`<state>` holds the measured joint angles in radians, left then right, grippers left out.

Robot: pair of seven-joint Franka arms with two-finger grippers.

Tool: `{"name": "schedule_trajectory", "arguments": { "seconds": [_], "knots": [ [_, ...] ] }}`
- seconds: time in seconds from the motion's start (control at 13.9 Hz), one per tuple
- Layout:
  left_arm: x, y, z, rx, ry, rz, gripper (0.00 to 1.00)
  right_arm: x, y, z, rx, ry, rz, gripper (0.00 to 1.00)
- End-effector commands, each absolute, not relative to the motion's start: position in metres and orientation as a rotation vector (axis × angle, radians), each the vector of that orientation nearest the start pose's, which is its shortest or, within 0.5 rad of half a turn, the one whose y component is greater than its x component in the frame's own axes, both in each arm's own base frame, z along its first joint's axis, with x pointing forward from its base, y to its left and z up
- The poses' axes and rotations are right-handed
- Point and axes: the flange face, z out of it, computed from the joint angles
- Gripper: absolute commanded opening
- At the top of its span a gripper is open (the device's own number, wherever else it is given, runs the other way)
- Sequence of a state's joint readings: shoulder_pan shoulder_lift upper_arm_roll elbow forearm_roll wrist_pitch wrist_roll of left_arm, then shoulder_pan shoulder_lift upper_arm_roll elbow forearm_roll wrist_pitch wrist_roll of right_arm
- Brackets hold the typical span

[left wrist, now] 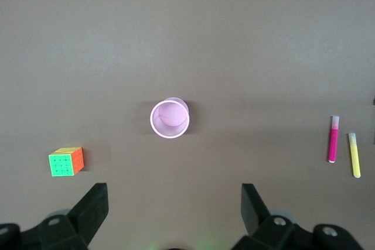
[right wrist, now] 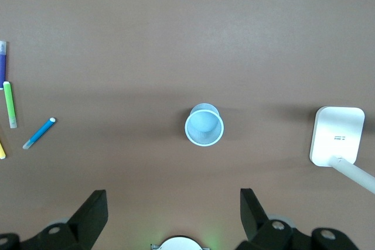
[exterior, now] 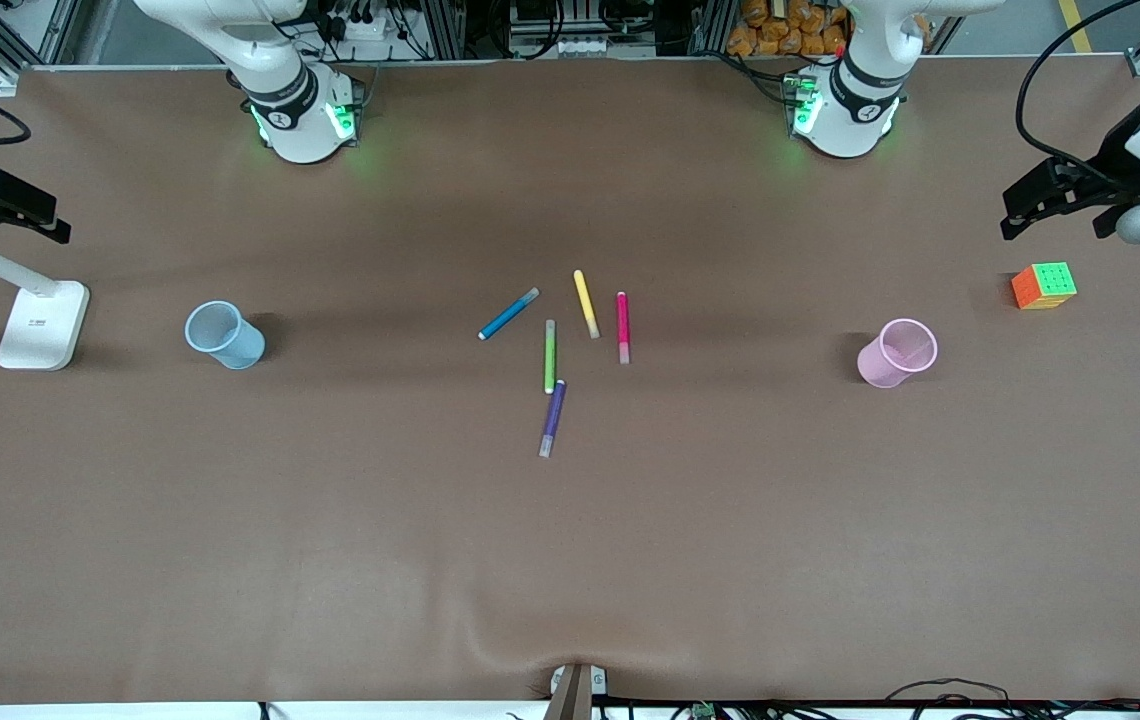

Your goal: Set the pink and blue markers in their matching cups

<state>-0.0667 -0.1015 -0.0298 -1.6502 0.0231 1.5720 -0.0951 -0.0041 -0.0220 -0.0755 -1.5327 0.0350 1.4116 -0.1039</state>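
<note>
The pink marker (exterior: 622, 326) and the blue marker (exterior: 508, 314) lie flat among other markers at the table's middle. The light pink cup (exterior: 896, 352) stands upright toward the left arm's end. The light blue cup (exterior: 223, 335) stands upright toward the right arm's end. My left gripper (left wrist: 174, 194) is open and empty, high over the table beside the pink cup (left wrist: 170, 119); the pink marker (left wrist: 333, 139) shows at that view's edge. My right gripper (right wrist: 173, 200) is open and empty, high beside the blue cup (right wrist: 204, 126); the blue marker (right wrist: 39, 133) shows there too. Both hands show at the front view's edges, the left gripper (exterior: 1015, 210) and the right gripper (exterior: 58, 222).
A yellow marker (exterior: 585, 303), a green marker (exterior: 549, 356) and a purple marker (exterior: 552, 417) lie by the task markers. A colourful puzzle cube (exterior: 1043, 285) sits near the pink cup. A white lamp base (exterior: 42, 324) stands near the blue cup.
</note>
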Motion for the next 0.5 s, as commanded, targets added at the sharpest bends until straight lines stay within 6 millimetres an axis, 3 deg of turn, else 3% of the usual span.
{"name": "schedule_trajectory", "arguments": {
  "seconds": [0.0,0.43],
  "knots": [
    [0.521,-0.054,0.643,-3.096,0.005,-0.010,1.00,0.530,-0.038,0.644,-3.097,-0.032,0.169,1.00],
    [0.517,-0.070,0.637,-3.088,0.042,0.045,1.00,0.530,-0.039,0.643,-3.099,-0.031,0.181,1.00]
  ]
}}
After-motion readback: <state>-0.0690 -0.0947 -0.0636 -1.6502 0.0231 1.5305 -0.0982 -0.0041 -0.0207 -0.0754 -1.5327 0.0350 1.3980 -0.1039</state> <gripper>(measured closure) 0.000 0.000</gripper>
